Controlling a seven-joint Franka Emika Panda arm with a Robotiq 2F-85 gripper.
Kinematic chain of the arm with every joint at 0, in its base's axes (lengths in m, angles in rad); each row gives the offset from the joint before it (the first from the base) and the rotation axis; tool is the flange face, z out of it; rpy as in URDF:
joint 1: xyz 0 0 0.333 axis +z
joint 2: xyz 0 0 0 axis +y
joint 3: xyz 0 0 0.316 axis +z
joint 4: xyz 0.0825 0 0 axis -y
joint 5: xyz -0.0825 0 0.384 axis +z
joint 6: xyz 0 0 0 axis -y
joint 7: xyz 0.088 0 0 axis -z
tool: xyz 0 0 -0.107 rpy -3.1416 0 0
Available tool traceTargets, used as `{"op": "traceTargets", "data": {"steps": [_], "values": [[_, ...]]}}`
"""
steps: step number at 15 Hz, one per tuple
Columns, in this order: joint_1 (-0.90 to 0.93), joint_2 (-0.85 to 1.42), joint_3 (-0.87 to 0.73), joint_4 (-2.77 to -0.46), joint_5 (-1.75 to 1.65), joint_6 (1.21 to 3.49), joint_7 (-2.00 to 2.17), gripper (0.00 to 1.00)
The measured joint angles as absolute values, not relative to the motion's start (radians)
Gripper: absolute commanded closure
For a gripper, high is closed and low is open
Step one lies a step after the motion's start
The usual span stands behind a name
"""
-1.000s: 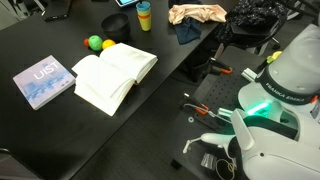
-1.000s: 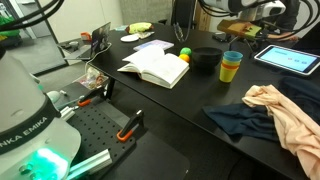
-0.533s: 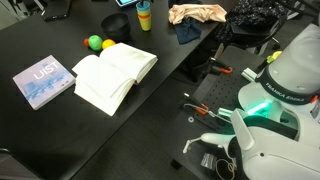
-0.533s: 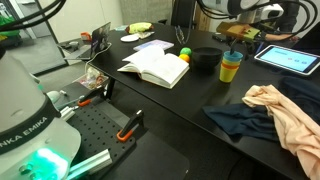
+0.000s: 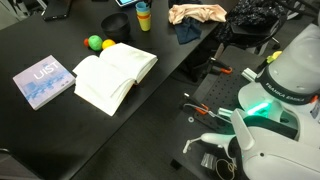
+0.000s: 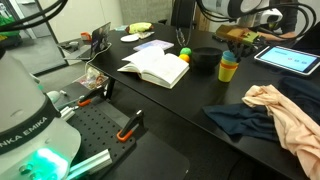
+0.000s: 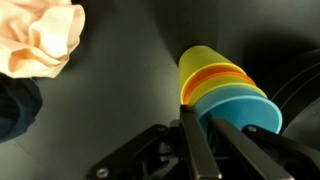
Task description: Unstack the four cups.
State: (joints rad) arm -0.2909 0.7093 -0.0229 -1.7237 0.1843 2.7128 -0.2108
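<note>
The cup stack (image 6: 229,67) stands nested on the table (image 5: 60,130) by the tablet (image 6: 290,58), teal cup (image 7: 245,112) on top. The gripper (image 6: 237,43) is right over it; in wrist view its fingers (image 7: 195,145) sit at the teal rim, can't tell if they're pinching. IMO: grip only the teal wall, lift straight up & slow, so the rest don't ride along or tip

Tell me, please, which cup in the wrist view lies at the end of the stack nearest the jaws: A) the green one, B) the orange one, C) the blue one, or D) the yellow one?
C: the blue cup is the end nearest the gripper, with the yellow cup, orange cup and another yellow cup beyond it.
</note>
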Motion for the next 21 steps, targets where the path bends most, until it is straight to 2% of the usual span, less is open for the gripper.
{"op": "traceTargets", "data": {"steps": [2, 21], "values": [[-0.289, 0.708, -0.023, -1.722, 0.18, 2.705, -0.21, 0.95], [-0.248, 0.552, -0.094, -1.676, 0.035, 2.439, -0.18, 0.95]]}}
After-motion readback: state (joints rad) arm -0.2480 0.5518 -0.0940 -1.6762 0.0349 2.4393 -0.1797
